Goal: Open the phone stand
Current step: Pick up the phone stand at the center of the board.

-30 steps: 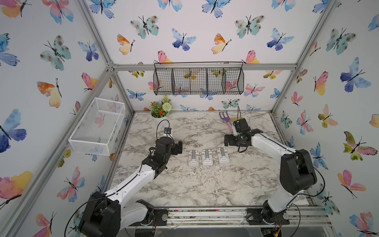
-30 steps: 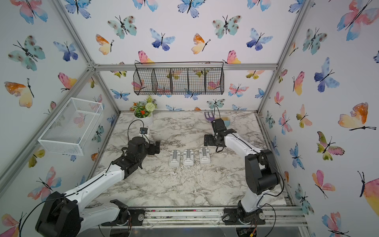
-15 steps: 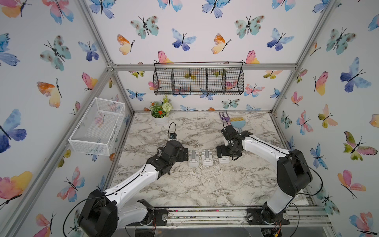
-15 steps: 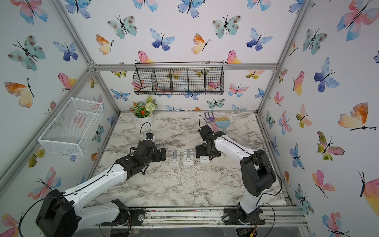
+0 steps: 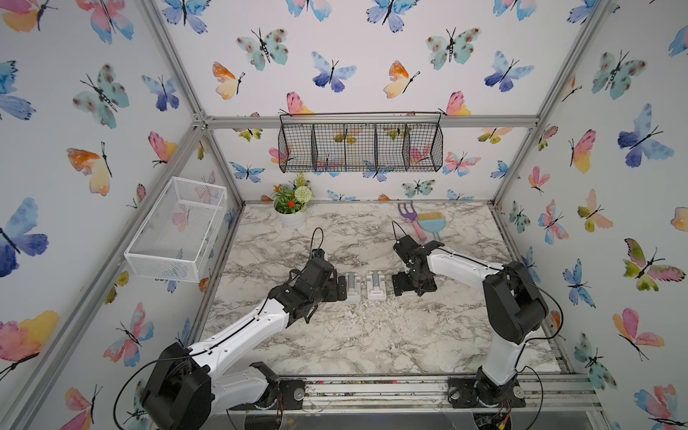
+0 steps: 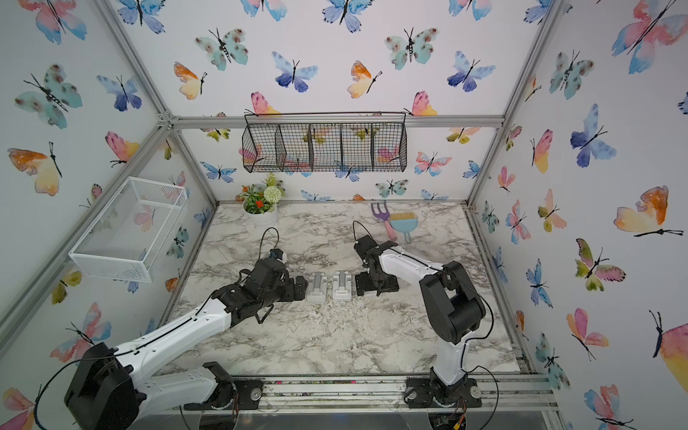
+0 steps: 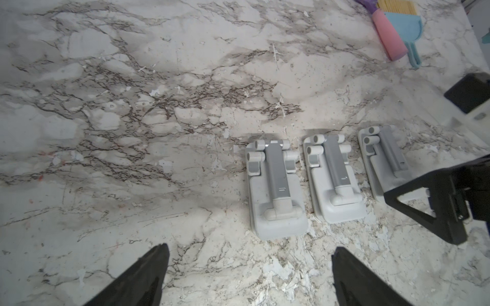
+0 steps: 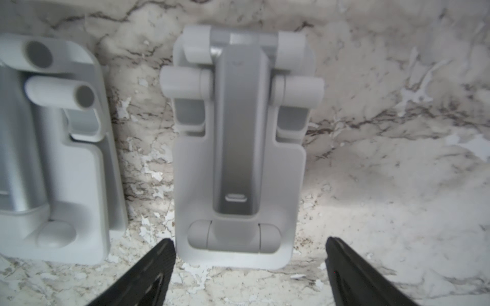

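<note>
Three folded grey phone stands lie side by side on the marble table. Both top views show the left stand [image 5: 352, 284] [image 6: 317, 284] and the middle stand [image 5: 376, 284]. The right one is hidden there under my right gripper [image 5: 413, 286] [image 6: 376, 286]. In the right wrist view this stand [image 8: 242, 148] lies flat with its near end between my open right gripper [image 8: 249, 239], gaps on both sides. My left gripper [image 7: 250, 247] [image 5: 340, 288] is open over bare table, just short of the left stand [image 7: 275, 185].
A potted plant [image 5: 292, 208] stands at the back left. A purple fork and a blue dustpan [image 5: 428, 223] lie at the back right. A white wire basket [image 5: 178, 231] hangs on the left wall and a black one [image 5: 359, 143] on the back wall.
Both arms have come in toward the row of stands. The right gripper has dropped over the right stand, hiding it from above. The left gripper has reached the left stand's side.
</note>
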Available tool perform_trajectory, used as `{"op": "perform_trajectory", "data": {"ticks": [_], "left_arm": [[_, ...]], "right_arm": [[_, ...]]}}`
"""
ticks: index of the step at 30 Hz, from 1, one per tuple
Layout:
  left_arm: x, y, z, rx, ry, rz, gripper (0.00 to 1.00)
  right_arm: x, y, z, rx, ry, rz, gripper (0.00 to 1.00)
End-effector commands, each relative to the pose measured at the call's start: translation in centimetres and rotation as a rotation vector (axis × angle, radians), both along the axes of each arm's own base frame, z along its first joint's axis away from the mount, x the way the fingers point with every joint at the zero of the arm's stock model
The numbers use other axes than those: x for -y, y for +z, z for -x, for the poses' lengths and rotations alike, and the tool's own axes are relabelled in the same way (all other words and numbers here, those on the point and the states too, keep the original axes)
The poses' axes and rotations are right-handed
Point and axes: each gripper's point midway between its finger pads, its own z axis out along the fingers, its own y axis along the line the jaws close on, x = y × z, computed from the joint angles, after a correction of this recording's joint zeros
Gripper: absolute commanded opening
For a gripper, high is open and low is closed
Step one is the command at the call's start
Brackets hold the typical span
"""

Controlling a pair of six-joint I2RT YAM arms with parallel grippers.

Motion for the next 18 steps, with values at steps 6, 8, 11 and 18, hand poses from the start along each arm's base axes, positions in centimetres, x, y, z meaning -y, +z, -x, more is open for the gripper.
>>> {"op": "perform_trajectory", "data": {"ticks": [6,8,11,18], "left_arm": [[0.4,0.2,0.8,0.003,-0.052,0.013,0.98],[0.4,0.2,0.8,0.003,-0.051,0.011,0.98],[0.4,0.1,0.8,0.004,-0.051,0.01,0.98],[0.5,0.3,0.9,0.02,-0.063,0.025,0.98]], "right_arm": [[-0.1,-0.3,-0.2,-0.007,-0.002,0.029,0.87],[-0.1,-0.7,-0.1,-0.015,0.0,0.031,0.87],[-0.1,-0.9,-0.2,-0.011,-0.001,0.031,0.84],[-0.5,-1.3,-0.3,-0.013,0.0,0.02,0.61]]}}
